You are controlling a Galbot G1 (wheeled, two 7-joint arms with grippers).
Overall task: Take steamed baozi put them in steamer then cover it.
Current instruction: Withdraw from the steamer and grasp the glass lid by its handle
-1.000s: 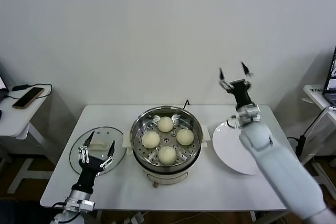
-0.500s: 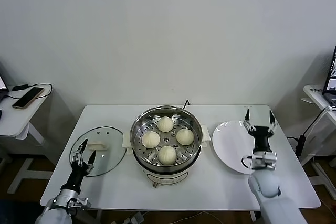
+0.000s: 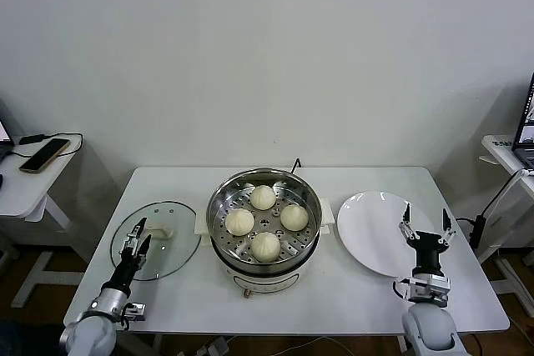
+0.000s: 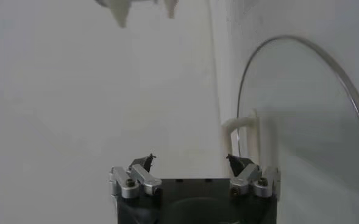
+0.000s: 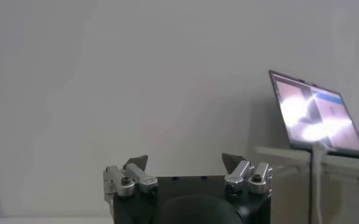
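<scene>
The steel steamer (image 3: 318, 227) stands at the table's middle with several cream baozi (image 3: 263, 198) on its perforated tray. The glass cover (image 3: 175, 248) lies flat on the table to its left, white handle (image 3: 161, 231) up. My left gripper (image 3: 138, 235) is open and empty, over the cover at the left end of its handle. The left wrist view shows the cover (image 4: 301, 122) and its handle (image 4: 243, 131) just beyond the open left gripper (image 4: 191, 159). My right gripper (image 3: 425, 224) is open and empty, pointing up at the near-right side of the table; in its wrist view the right gripper (image 5: 185, 161) faces the wall.
A bare white plate (image 3: 371, 223) lies right of the steamer, just left of my right gripper. A side table at the left holds a phone (image 3: 43, 154). A laptop (image 5: 313, 112) stands on another side table at the right.
My right arm came down from high above the plate to low at the table's near right. My left gripper came down to the left end of the cover's handle. Both stayed open.
</scene>
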